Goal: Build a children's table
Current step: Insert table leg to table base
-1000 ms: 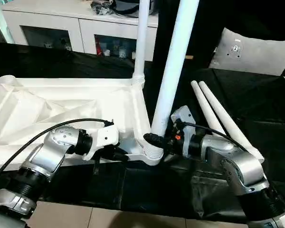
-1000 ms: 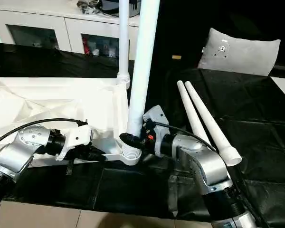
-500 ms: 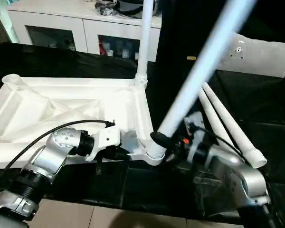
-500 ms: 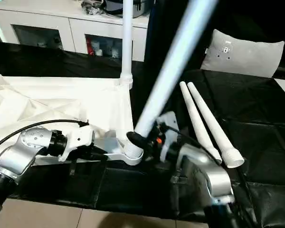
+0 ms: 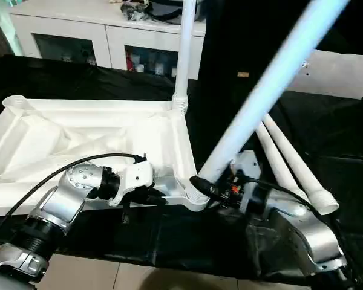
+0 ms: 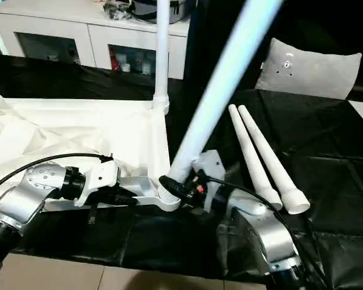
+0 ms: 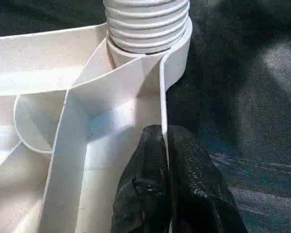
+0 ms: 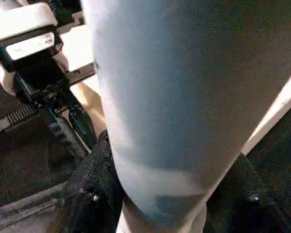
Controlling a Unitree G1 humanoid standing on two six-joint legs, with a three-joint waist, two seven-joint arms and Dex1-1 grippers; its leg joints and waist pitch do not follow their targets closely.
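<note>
The white table top (image 5: pixel 78 130) lies upside down on black cloth, ribbed underside up. One leg (image 5: pixel 182 60) stands upright in its far right corner socket. A second leg (image 5: pixel 266 90) leans steeply to the right, its threaded base at the near right corner socket (image 7: pixel 148 24). My right gripper (image 5: pixel 201 183) is shut on this leg just above the socket, with fingers (image 8: pixel 94 179) on both sides of it. My left gripper (image 5: pixel 154 194) is shut on the top's near rim (image 7: pixel 162 111), right beside that socket. Two loose legs (image 5: pixel 287 160) lie on the cloth to the right.
A white cabinet (image 5: pixel 97 36) with shelves stands behind the table. A grey cushion (image 5: pixel 333 69) lies at the back right. The black cloth ends near the front edge, where floor tiles (image 5: pixel 109 275) show. My left arm's cable (image 5: pixel 60 169) loops over the top's near side.
The leg in my right gripper has tipped from nearly upright to leaning far right. My right arm has turned only slightly with it. The left gripper has stayed on the rim.
</note>
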